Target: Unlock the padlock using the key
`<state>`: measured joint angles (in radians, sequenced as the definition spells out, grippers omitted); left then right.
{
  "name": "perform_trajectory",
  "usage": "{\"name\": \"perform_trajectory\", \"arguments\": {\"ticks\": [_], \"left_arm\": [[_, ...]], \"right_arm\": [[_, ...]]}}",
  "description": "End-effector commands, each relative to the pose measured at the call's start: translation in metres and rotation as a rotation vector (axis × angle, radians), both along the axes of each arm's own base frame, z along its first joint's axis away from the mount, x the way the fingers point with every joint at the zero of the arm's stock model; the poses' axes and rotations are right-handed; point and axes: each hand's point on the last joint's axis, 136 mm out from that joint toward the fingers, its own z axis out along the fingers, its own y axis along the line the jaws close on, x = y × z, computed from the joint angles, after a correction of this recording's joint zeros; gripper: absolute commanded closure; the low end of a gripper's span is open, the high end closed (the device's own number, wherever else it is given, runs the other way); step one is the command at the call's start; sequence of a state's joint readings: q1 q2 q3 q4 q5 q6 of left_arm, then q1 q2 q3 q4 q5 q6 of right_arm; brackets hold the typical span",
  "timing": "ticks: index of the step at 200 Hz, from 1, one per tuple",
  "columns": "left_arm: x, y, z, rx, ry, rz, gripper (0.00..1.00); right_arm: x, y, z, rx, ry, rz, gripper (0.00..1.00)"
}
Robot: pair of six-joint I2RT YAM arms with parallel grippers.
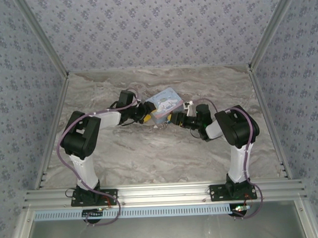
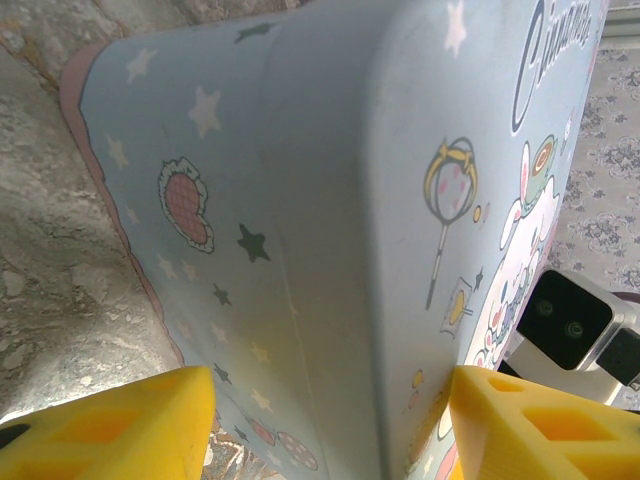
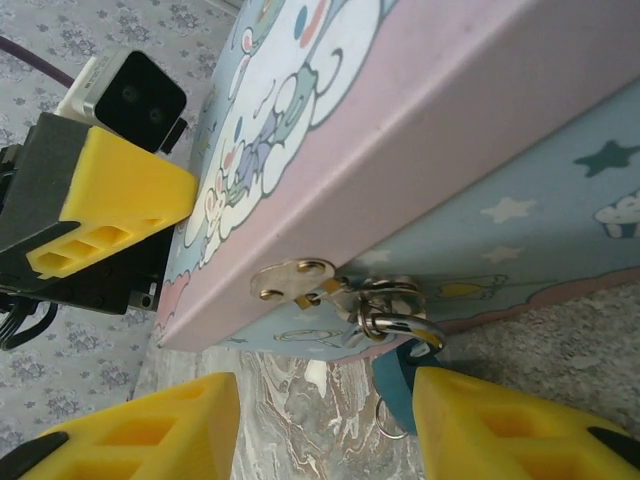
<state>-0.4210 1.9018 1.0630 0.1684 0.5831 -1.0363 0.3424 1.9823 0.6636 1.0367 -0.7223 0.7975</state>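
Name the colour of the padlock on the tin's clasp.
The padlock is blue, hanging off the tin; clearest in the right wrist view.

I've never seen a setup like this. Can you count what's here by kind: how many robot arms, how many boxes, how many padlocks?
Robot arms: 2, the left arm and the right arm
Boxes: 1, the pale blue cartoon tin box
Padlocks: 1, the small blue padlock hanging from the box's latch
Total: 4

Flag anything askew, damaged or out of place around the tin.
Nothing is spilled or damaged. The tin sits skewed to the table's edges, clasped by the left gripper. The padlock dangles from the tin's hasp, partly hidden behind the right gripper's finger.
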Motion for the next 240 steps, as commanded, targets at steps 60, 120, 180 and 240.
{"name": "perform_trajectory", "arguments": {"ticks": [60,120,180,240], "left_arm": [[-0.011,0.005,-0.017,0.044,0.039,-0.006,0.38],[-0.010,0.005,-0.016,0.042,0.038,-0.008,0.39],[-0.011,0.005,-0.015,0.040,0.038,-0.010,0.41],[-0.012,0.005,-0.014,0.041,0.036,-0.009,0.44]], "right_arm": [[0.007,-0.009,-0.003,-0.031,-0.004,-0.026,0.43],[0.012,0.006,0.006,0.001,-0.049,0.027,0.45],[0.012,0.009,0.004,0.003,-0.047,0.044,0.46],[0.008,0.005,0.013,0.028,-0.089,0.040,0.58]]}}
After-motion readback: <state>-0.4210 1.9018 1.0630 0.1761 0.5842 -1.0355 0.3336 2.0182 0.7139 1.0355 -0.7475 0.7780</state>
